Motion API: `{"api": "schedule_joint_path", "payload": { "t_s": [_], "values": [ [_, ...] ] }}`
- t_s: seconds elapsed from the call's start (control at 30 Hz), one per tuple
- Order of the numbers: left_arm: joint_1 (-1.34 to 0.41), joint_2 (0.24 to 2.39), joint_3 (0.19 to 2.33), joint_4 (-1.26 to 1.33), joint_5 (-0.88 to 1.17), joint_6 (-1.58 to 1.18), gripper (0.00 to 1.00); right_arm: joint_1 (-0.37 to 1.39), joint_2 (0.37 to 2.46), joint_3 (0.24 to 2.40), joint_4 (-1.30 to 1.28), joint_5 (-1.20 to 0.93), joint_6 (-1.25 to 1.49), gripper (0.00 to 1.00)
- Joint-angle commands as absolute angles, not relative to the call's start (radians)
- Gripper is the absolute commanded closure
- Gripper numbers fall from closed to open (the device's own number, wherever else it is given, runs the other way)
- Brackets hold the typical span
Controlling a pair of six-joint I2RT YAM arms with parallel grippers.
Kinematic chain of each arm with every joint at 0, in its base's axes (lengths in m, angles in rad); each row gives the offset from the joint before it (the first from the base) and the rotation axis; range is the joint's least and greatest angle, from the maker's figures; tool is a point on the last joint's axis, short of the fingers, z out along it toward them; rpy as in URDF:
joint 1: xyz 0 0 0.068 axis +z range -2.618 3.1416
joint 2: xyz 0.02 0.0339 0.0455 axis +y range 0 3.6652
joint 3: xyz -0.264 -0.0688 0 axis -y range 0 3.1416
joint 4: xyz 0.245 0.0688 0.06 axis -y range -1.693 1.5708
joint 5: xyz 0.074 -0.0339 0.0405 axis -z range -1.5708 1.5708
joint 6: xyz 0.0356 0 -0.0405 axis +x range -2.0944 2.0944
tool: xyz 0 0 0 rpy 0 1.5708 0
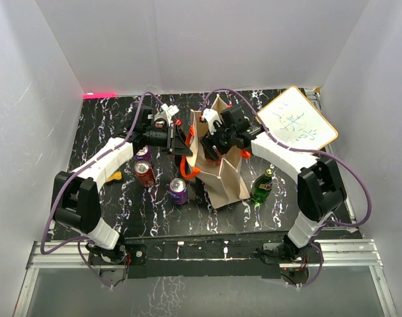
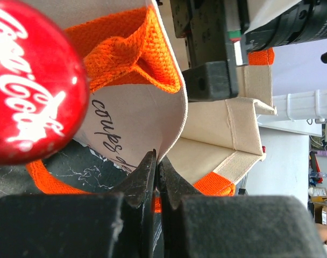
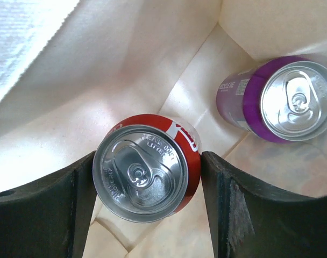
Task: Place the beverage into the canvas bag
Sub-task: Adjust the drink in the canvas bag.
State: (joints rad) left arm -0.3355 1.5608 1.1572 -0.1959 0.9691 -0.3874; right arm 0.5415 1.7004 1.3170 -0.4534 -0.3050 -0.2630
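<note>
Here, the right hand (image 3: pixel 148 180) clasps a stiff, slippery red can (image 3: pixel 143 171) by its sides inside the soft canvas bag (image 3: pixel 99 80); the closed left hand (image 2: pixel 155 174) pinches the bag's floppy edge.

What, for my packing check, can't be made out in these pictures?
Top view: canvas bag interior, hidden by the right pincer.
Right wrist: whether that pincer grips or merely flanks the red can.
Left wrist: the bag's printed words, cut off by the left pincer.

Down in the canvas bag (image 3: pixel 126 70), beige walls hem my right fingers (image 3: pixel 45 215) and the red can (image 3: pixel 144 174) between them; a purple can (image 3: pixel 284 99) fills one corner (bare floor between the cans).
</note>
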Motion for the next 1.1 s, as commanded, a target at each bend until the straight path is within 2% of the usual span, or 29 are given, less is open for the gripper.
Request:
{"api": "schedule_joint_path", "payload": {
  "t_s": [0.0,0.7,1.07],
  "values": [
    [-0.331,1.563,1.198,-0.203,0.967,-0.385,1.0,0.522,1.607,1.411,-0.433,-0.335,-0.282,0.92],
    [-0.331,1.576,1.248,-0.241,0.982,-0.329,1.0,0.472,1.596,1.589,-0.473,-0.337,-0.264,0.92],
    [-0.331,1.565,1.238,-0.222,1.024,-0.349,1.0,0.472,1.68,1.571,-0.374,-0.477,-0.256,0.92]
  ]
}}
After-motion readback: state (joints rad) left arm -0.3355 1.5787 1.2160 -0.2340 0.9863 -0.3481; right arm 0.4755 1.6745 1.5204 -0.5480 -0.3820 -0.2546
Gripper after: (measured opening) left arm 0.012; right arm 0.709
